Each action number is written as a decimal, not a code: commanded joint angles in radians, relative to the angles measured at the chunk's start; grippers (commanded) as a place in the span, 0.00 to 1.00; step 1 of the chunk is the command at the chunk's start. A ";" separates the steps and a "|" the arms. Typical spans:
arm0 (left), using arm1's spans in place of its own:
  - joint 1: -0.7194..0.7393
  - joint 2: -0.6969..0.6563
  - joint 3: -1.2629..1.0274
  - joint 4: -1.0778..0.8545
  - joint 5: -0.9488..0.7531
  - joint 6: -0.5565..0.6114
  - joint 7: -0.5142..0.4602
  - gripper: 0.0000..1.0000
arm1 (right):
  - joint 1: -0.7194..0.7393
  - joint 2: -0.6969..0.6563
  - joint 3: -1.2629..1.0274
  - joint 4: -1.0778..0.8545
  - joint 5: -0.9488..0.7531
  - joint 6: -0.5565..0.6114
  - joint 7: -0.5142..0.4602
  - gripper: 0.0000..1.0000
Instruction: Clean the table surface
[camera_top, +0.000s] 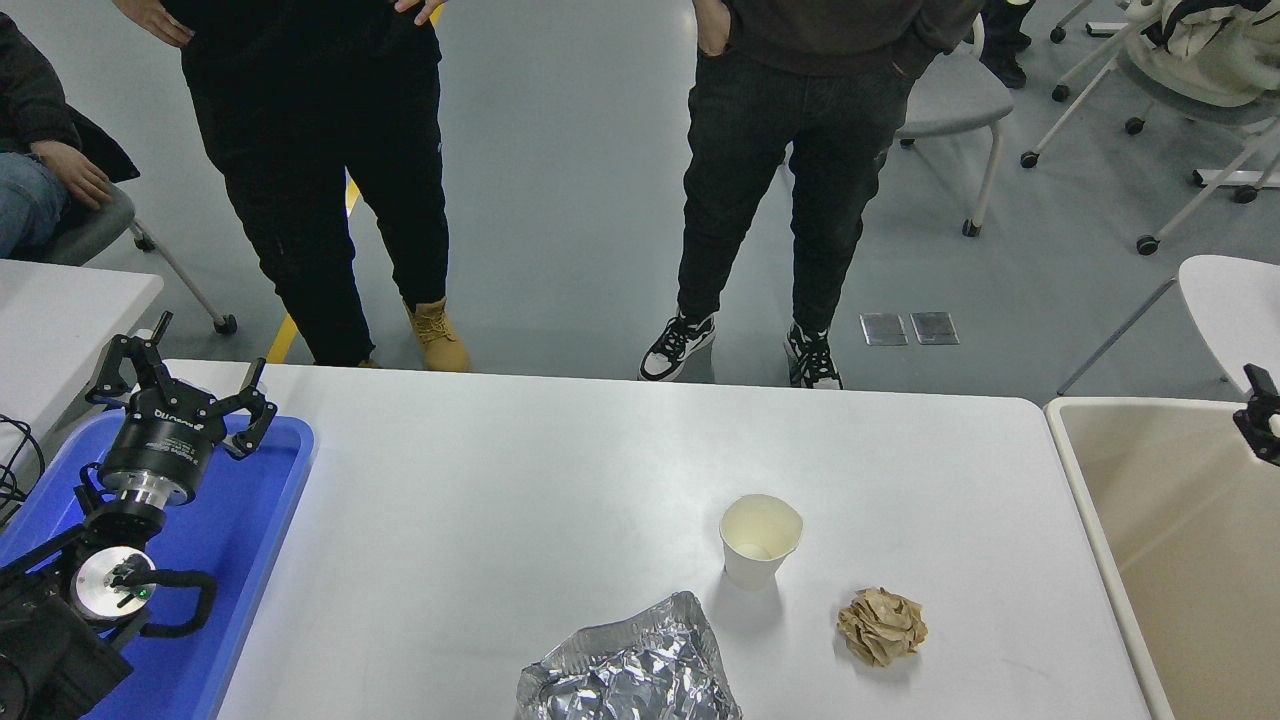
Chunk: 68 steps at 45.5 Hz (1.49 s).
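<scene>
Item: my right gripper (1262, 418), only a sliver at the right edge above the beige bin (1150, 560), fingers' spread unreadable; left gripper (182, 392) splayed, empty, over the blue tray (240, 560); table surface (520, 500) spread between them.

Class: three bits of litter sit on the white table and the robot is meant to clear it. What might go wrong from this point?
1. The paper cup stands upright beside the paper ball; a reach for either might tip the cup.
2. The foil lies at the near edge of the table and could be pushed off.
3. Only the tip of the right gripper shows, over the beige bin; its state cannot be checked.
</scene>
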 joint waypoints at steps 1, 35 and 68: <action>0.000 0.000 0.000 0.000 0.000 0.000 0.000 1.00 | 0.129 -0.096 -0.285 0.046 -0.119 0.032 0.000 0.98; 0.000 0.000 0.000 0.000 0.000 0.000 0.000 1.00 | 0.732 -0.059 -0.940 0.201 -0.720 0.139 0.005 0.98; 0.000 0.000 0.000 0.000 0.000 0.000 0.000 1.00 | 0.910 0.316 -1.293 0.371 -1.027 0.147 0.019 0.98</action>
